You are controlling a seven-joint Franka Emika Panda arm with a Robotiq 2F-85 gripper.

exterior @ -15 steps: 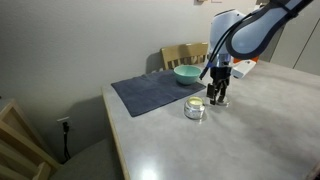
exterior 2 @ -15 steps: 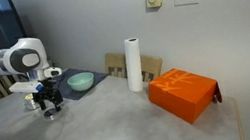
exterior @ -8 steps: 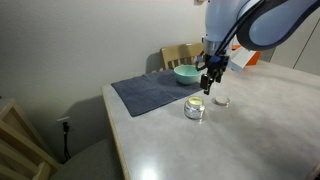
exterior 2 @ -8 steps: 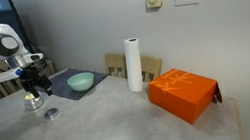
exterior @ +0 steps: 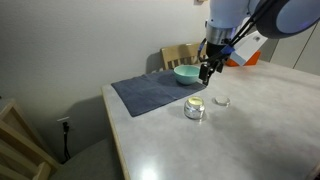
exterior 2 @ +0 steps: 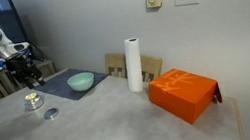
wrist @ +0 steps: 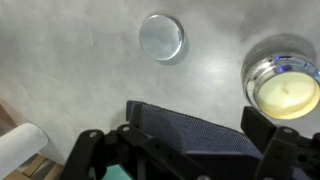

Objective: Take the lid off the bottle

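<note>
The bottle, a squat silvery glassy jar, stands open on the grey table, showing pale yellow contents. It also shows in an exterior view and in the wrist view. The lid, a small flat round clear cap, lies flat on the table beside the jar, apart from it. It also shows in an exterior view and in the wrist view. My gripper hangs well above both; it also shows in an exterior view. In the wrist view it is open and empty.
A dark blue mat lies behind the jar with a teal bowl on it. A tall white cylinder and an orange box stand further along the table. A wooden chair stands behind the table.
My gripper has risen from the table beside the jar, leaving the lid lying there, and has drifted towards the jar. The jar has not moved.
</note>
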